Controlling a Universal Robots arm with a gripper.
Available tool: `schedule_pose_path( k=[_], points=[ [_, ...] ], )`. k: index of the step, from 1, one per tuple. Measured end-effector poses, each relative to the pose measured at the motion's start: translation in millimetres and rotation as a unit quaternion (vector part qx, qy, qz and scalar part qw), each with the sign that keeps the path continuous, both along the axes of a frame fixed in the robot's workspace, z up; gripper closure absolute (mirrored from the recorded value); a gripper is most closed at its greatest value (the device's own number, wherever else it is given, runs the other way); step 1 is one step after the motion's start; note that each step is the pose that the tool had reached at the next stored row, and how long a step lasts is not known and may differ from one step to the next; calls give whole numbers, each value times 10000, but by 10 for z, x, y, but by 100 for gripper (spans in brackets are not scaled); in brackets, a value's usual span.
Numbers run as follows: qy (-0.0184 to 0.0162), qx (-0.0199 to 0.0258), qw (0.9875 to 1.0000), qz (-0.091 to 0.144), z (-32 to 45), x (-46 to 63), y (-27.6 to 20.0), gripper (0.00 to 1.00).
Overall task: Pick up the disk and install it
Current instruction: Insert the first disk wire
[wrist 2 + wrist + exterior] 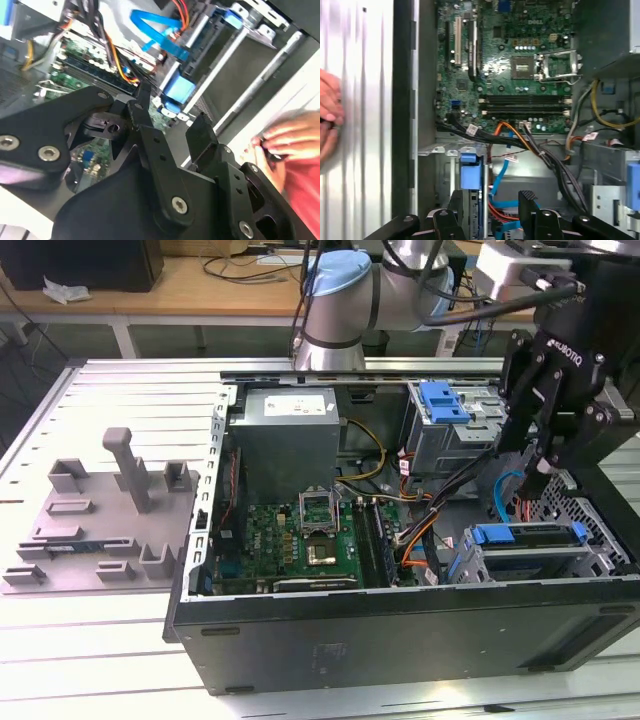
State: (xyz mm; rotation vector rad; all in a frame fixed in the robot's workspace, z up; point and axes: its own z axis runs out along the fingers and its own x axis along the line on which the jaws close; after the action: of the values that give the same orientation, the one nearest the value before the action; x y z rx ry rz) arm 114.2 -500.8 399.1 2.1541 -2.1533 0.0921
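The disk (530, 537) stands on edge in its blue carrier, in the low bay at the exterior view's right end of the computer case (400, 640). Its long axis runs along the case's near wall. Our gripper (532, 455) hangs just above it, slightly to the far side, fingers (527, 200) apart and gripping nothing (a person's hand (327, 120) rests outside the case). We judge the disk is seated in its bay.

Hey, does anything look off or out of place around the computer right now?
Yes: a person's hand is over the table just outside the computer case, close to where the open gripper hovers inside. The processor socket also stands empty with its latch frame flipped up.
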Motion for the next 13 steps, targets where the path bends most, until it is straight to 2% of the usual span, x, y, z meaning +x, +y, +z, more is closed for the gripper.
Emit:
schedule_pose_path(
  k=[1, 2, 3, 4, 5, 6, 8, 9, 10, 12, 13],
  points=[
    [2, -84, 10000, 0, 0, 0, 21, 44],
    [4, -225, 9997, -1, -1, 0, 63, 44],
    [5, -345, 9994, 0, 0, 0, 115, 44],
    [5, -412, 9992, 0, 0, 0, 172, 44],
    [5, -472, 9989, 0, -1, 2, 251, 44],
    [5, -494, 9988, 0, 0, 3, 296, 44],
    [6, -558, 9984, 0, 0, 20, 462, 44],
    [10, -582, 9983, 0, -1, 43, 526, 44],
    [17, -601, 9982, 2, 0, 59, 551, 44],
    [47, -621, 9981, 10, -2, 101, 572, 44],
    [88, -623, 9980, 17, -4, 153, 576, 44]
  ],
)
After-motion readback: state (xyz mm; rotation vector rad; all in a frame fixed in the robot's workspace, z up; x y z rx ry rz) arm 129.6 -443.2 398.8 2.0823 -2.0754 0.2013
